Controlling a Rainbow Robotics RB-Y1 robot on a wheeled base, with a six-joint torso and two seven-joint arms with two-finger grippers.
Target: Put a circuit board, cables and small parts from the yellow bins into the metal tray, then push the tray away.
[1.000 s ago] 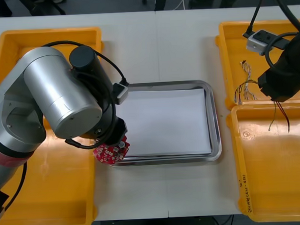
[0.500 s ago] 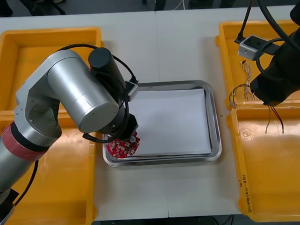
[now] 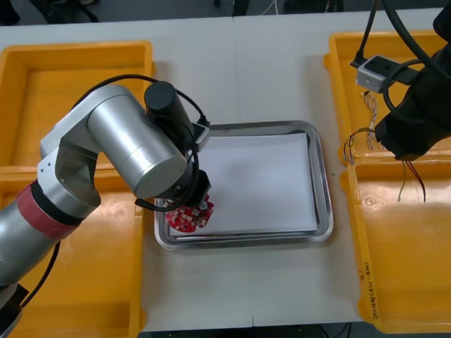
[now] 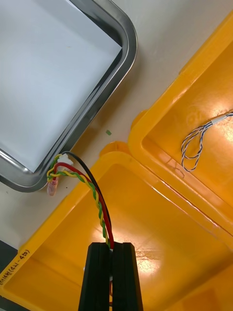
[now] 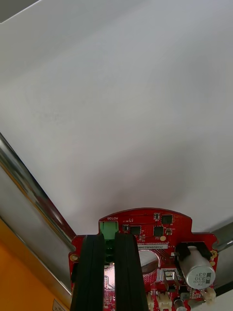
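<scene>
My left gripper [image 3: 191, 206] is shut on a round red circuit board [image 3: 189, 216], low over the near-left corner of the metal tray [image 3: 324, 187]. In the left wrist view the fingers [image 5: 92, 262] pinch the board [image 5: 160, 238] by its green connector, over the tray's white inside [image 5: 121, 121]. My right gripper [image 3: 409, 155] hangs above the wall between the two right yellow bins, just right of the tray. It is shut on a cable of twisted yellow and green wires with a red and a black one [image 4: 92, 189] alongside. The cable's loose end dangles near the tray's corner rim [image 4: 124, 43].
Two yellow bins stand at the left [image 3: 64, 67] and two at the right [image 3: 410, 281]. The far right bin holds twisted blue and white cables [image 3: 366, 137], also seen from the right wrist [image 4: 194, 143]. Bare table lies in front of and behind the tray.
My left arm carried the circuit board rightward, from over the tray's left rim to inside its near-left corner. My right gripper shifted a little left, toward the tray, with the cable.
</scene>
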